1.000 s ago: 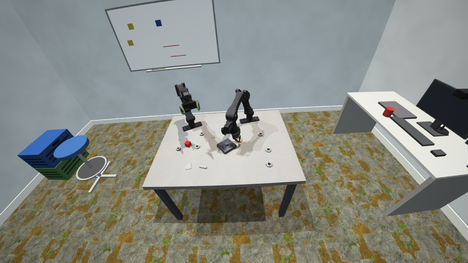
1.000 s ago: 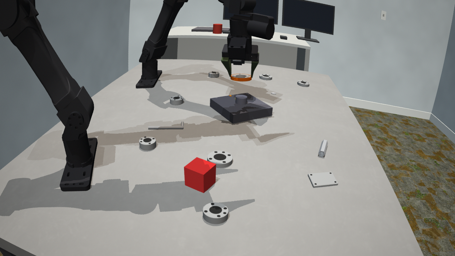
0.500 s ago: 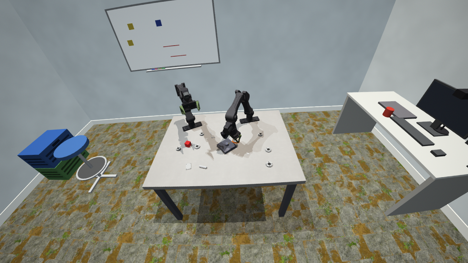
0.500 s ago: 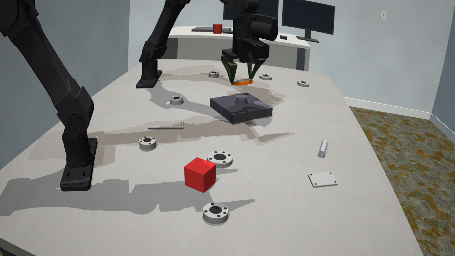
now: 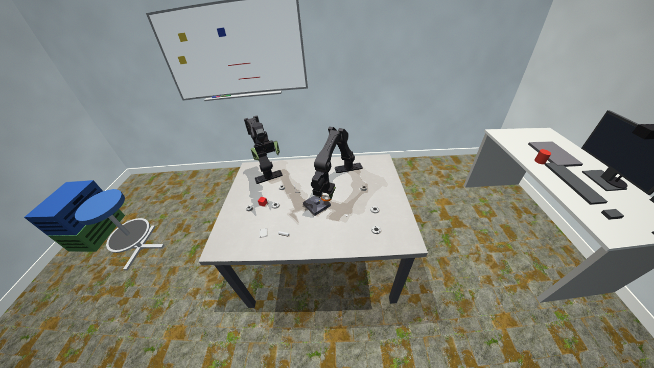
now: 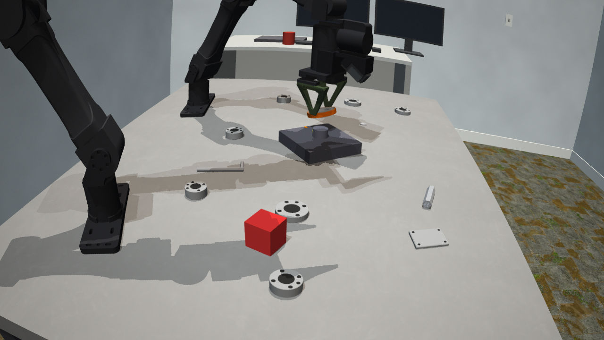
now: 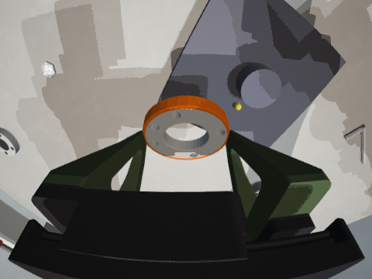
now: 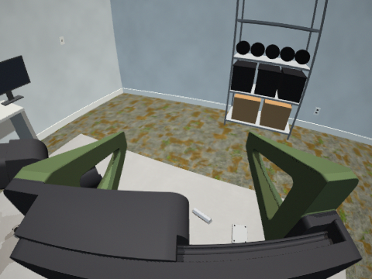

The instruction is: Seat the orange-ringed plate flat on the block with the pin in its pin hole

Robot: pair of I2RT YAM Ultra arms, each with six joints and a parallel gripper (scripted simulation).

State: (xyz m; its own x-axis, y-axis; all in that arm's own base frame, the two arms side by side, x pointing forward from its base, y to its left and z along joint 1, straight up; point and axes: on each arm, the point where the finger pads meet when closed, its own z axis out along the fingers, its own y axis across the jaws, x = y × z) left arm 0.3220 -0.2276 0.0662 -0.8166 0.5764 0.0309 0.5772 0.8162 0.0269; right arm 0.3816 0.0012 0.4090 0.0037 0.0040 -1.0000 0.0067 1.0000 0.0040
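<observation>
My left gripper is shut on the orange-ringed plate by its rim and holds it level in the air. The plate hangs just beyond the far edge of the dark block, off to the side of the round post. The yellow pin stands next to the post. My right gripper is open and empty, raised high above its base.
Several grey flanges lie around the table, such as two by the red cube. An Allen key, a hex standoff and a small square plate lie on the table too.
</observation>
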